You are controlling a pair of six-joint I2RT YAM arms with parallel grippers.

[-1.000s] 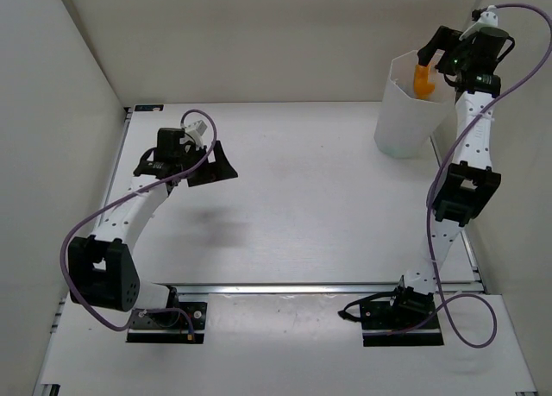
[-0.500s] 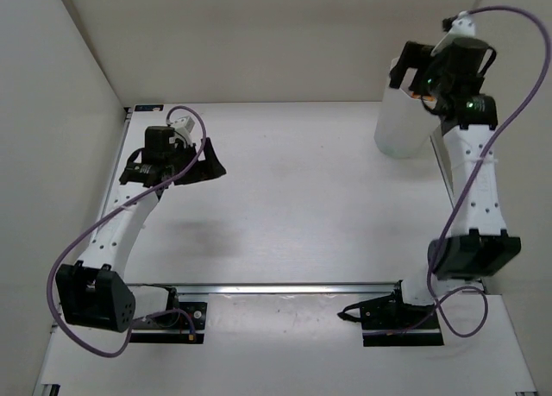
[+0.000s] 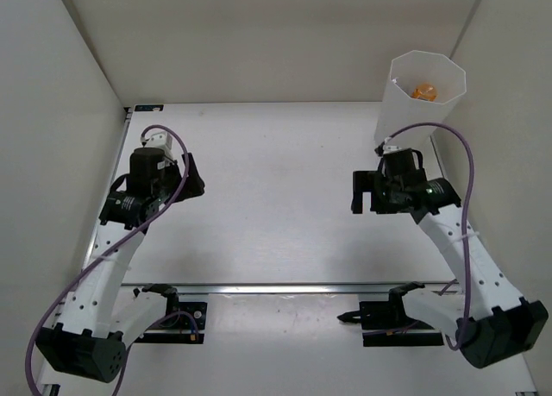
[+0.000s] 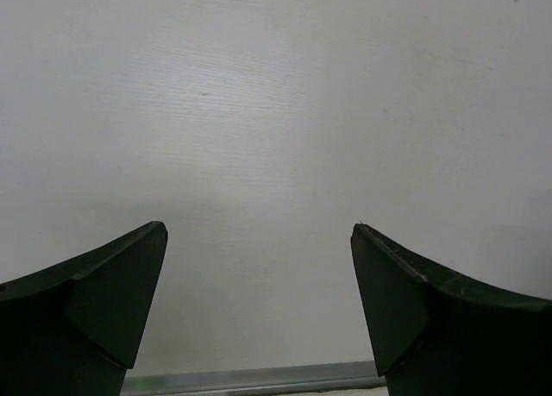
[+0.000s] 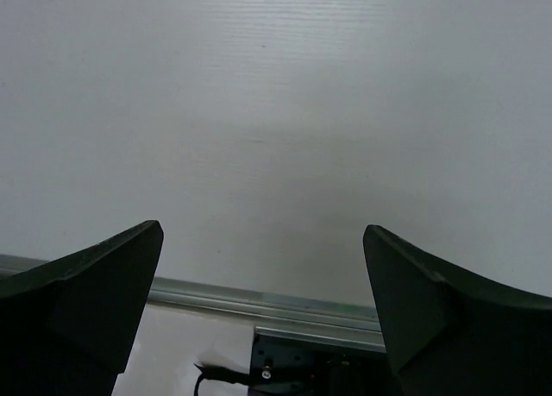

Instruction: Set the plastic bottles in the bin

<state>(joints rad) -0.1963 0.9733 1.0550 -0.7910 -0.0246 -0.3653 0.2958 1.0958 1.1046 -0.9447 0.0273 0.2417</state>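
**Top external view**
- Worktop (image 3: 285, 180): pale and matt, closed in by white enclosure walls (image 3: 259, 42) on the left, far and right sides.
- Left hand (image 3: 188, 179): jaws spread wide, nothing between them, over the left part of the worktop.
- Right hand (image 3: 362, 196): jaws spread wide, holding nothing, over the right part. It is well apart from the left hand, with only bare surface between the two.
- Bin (image 3: 405, 120): translucent white with a many-sided rim, upright in the far right corner. It stands beyond the right hand, behind its wrist, near but not touching.
- Orange bottle (image 3: 423, 92): lies inside the bin, seen through the open top. Whether other bottles lie under it cannot be told.
- Purple cable (image 3: 470, 167): loops from the right wrist past the bin's base.
- Rail (image 3: 293, 288): a metal strip along the near edge, on the near side of both hands.

**Left wrist view**
- Left hand (image 4: 259, 232): two dark fingers (image 4: 95, 318) stand far apart, with an empty gap over bare worktop (image 4: 276, 111).
- Rail (image 4: 259, 380): a thin strip below the fingertips.

**Right wrist view**
- Right hand (image 5: 263, 228): fingers (image 5: 457, 310) stand wide apart with nothing gripped, over plain worktop (image 5: 276, 94).
- Rail (image 5: 259, 299): crosses under the gap.
- Black mount (image 5: 319, 361): just below the rail.
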